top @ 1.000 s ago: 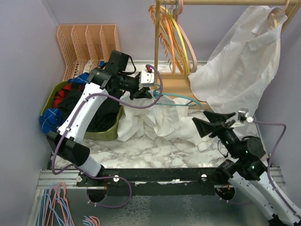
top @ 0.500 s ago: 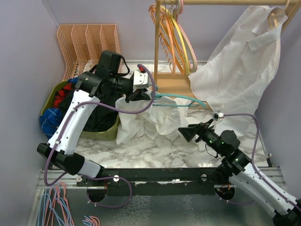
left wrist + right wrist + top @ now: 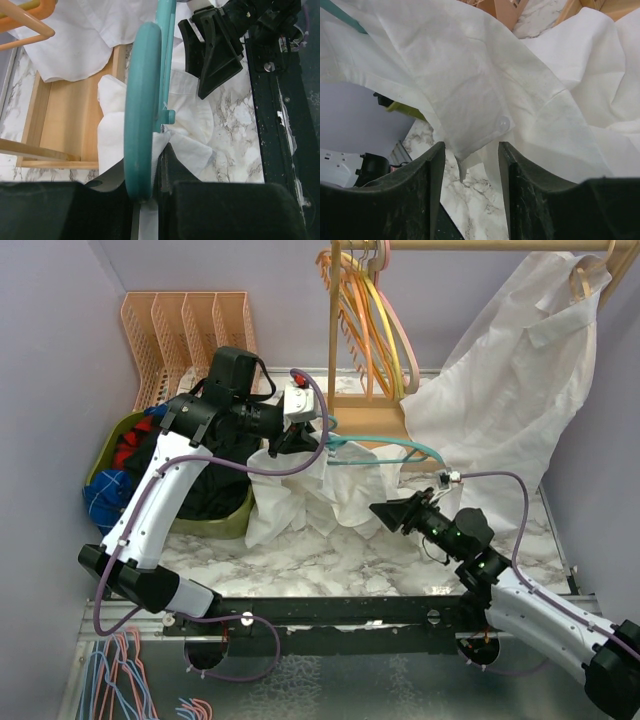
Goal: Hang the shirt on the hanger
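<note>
My left gripper [image 3: 297, 440] is shut on the teal hanger [image 3: 385, 448], held above the table, with a fold of the white shirt [image 3: 310, 495] pinched beside it. The left wrist view shows the hanger [image 3: 142, 110] running up from between my left gripper's [image 3: 155, 170] fingers, with shirt cloth [image 3: 190, 130] hanging below. My right gripper [image 3: 385, 515] reaches the shirt's right lower edge. In the right wrist view its jaws [image 3: 471, 150] stand apart, and a buttoned corner of the shirt [image 3: 485, 75] hangs between them without being pinched.
A second white shirt [image 3: 520, 370] hangs on a wooden hanger at the right of the wooden rack [image 3: 365, 420], next to several coloured hangers [image 3: 370, 310]. A green basket [image 3: 235, 520] of dark garments and an orange file rack [image 3: 185, 330] stand at the left.
My right gripper has moved left up to the shirt's edge, and its jaws have narrowed. The left arm rose slightly with the hanger, then held still.
</note>
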Motion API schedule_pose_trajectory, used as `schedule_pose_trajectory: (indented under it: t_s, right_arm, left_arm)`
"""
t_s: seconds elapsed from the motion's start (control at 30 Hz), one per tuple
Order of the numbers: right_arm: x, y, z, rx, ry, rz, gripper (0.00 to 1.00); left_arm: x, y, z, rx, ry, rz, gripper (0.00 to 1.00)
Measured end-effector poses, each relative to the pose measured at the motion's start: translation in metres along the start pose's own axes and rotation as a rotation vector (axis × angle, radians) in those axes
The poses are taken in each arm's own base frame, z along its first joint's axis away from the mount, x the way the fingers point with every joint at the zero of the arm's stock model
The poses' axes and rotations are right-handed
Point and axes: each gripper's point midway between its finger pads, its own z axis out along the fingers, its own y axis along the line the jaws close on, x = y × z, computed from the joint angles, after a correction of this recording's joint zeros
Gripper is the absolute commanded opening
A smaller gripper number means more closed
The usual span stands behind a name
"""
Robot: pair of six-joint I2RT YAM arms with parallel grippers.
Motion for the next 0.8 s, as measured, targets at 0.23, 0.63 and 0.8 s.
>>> schedule_pose_trajectory:
  t_s: [0.23,0.63,0.8]
  right_arm:
    - [0.001,-0.006,0.001,0.025,-0.009,0.011,0.01]
    - [-0.056,-0.024,-0.031,0.262,-0.230,0.041,0.01]
    - [-0.066,-0.025,-0.037,0.314,-0.235,-0.006,0.01]
  left_arm:
    - [0.002,0.002,-0.001,-0.007,0.004,0.003,0.00]
    - [0.018,-0.004,-0.016,-0.028,0.142,0.125,0.00]
    - [0.023,-0.003,-0.021,-0.036,0.189,0.167,0.00]
